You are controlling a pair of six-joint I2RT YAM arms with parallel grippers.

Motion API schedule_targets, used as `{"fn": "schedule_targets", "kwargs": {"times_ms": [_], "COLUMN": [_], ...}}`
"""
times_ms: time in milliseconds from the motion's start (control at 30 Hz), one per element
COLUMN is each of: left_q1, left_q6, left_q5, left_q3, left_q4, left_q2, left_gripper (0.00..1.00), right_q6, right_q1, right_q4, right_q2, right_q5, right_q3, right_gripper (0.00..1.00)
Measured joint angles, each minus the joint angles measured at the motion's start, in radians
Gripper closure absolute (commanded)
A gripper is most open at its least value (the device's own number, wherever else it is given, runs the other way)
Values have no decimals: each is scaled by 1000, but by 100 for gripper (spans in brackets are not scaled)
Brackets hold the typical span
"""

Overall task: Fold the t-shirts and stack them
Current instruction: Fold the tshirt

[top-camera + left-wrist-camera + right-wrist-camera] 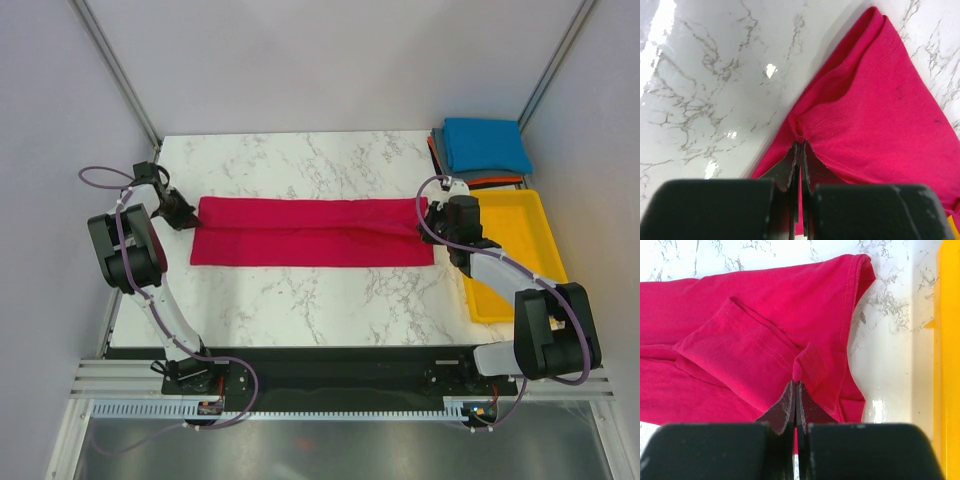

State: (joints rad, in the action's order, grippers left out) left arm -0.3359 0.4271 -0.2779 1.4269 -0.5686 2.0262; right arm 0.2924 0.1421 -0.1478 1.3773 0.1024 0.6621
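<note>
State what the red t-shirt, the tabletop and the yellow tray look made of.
Red t-shirt: soft matte knit cloth, by its stitched hems and creases. Tabletop: glossy white marble or a marble-look laminate; grey veins, glare spots. Yellow tray: probably smooth plastic, by its even colour and raised rim.

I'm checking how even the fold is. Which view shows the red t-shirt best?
Top external: the whole red t-shirt shows there, a long folded strip. The left wrist view shows only one end, pinched in the left tool; the right wrist view shows only the sleeve end, pinched in the right tool.
</note>
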Motion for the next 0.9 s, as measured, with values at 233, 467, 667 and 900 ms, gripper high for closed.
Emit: {"fn": "schedule_targets", "kwargs": {"times_ms": [233, 467, 667, 900], "left_q1": [6, 25, 78, 259], "left_q6": [-7, -7, -7, -25], "left_q5": [42, 93, 58, -35], "left_q3": [1, 3, 33, 39], "left_q4": [-40, -83, -88, -86], "left_q2": [-23, -90, -112, -108], "left_gripper": [67, 67, 68, 68], "right_q6": [15, 29, 51, 31], "right_q1": [0, 0, 0, 0], "right_q4": [27, 58, 156, 261], "right_q2": [19, 19, 3, 45], "right_q5": [39, 61, 61, 62], "right_q3": [0, -1, 26, 167], "right_gripper": [94, 78, 60, 54]}}
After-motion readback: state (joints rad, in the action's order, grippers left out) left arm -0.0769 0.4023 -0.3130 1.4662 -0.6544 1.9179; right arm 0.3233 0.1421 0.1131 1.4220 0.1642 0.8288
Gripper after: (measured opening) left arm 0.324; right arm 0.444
